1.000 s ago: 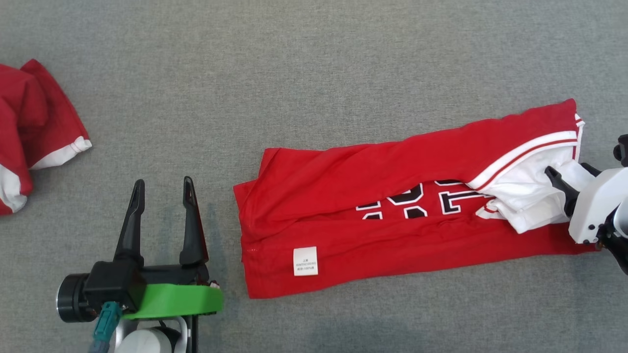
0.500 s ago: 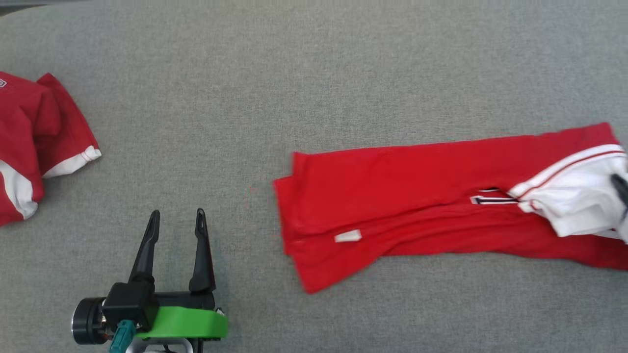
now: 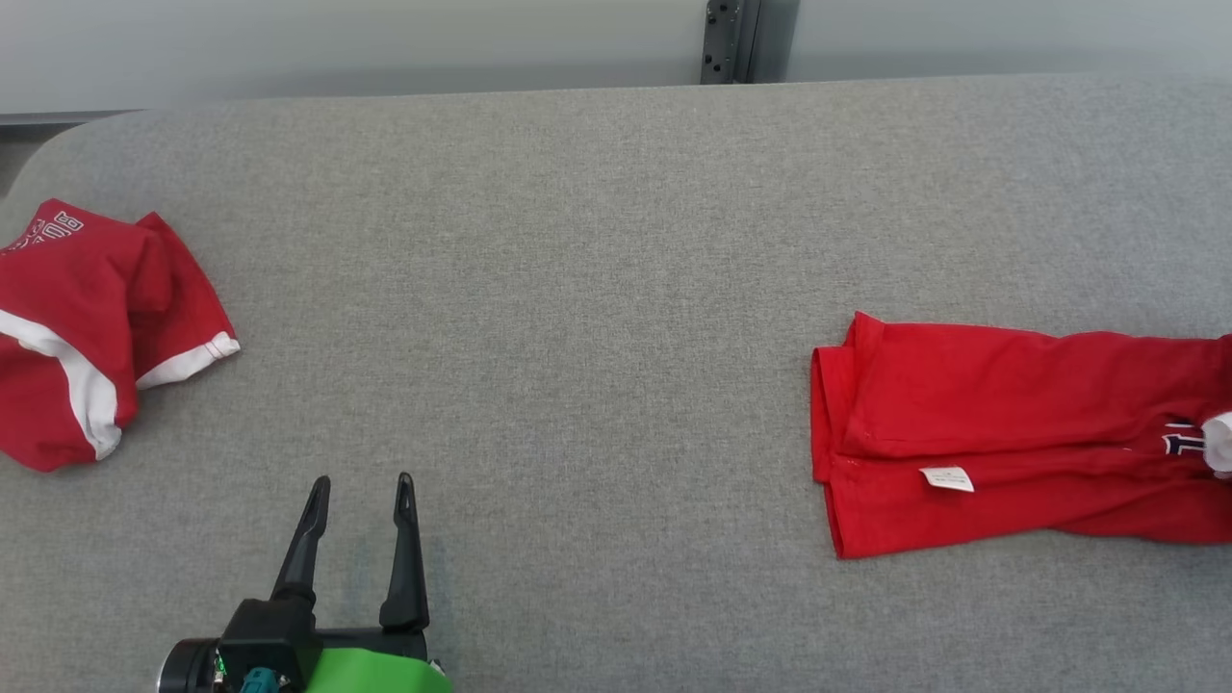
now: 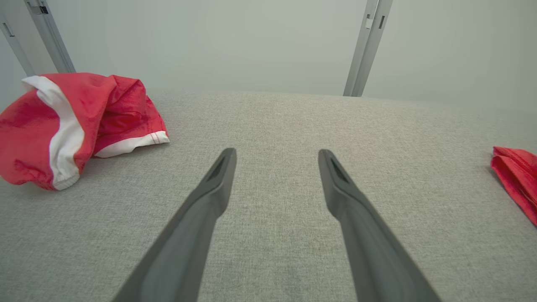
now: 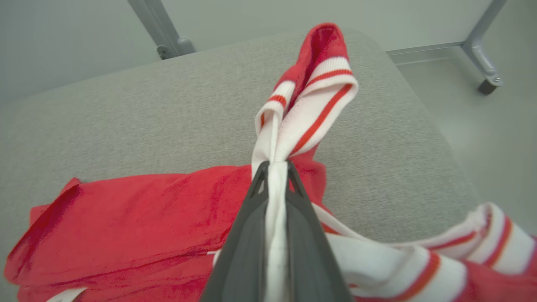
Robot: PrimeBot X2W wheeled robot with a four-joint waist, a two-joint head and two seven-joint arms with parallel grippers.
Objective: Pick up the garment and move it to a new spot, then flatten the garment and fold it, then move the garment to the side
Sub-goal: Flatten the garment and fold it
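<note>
The garment [image 3: 1011,433] is a red jersey with white striped trim, lying folded lengthwise on the grey table's right side and running past the head view's right edge. In the right wrist view my right gripper [image 5: 276,164] is shut on the garment's [image 5: 147,218] white striped cuff, which rises in a loop above the fingertips. My left gripper [image 3: 363,481] stands open and empty over bare table at the lower left, far from the garment. The left wrist view has that gripper [image 4: 277,153] wide open, with the garment's corner [image 4: 516,172] at the far right.
A second, crumpled red and white garment [image 3: 87,327] lies at the table's left end [image 4: 71,121]. The grey table [image 3: 577,289] ends at a wall behind, with a metal post [image 3: 736,38]. The table's rounded right edge [image 5: 440,138] drops to the floor.
My right gripper has shut on the white cuff and dragged the garment to the right across the table. The head camera has tilted up, showing the table's far edge. The left gripper stays open.
</note>
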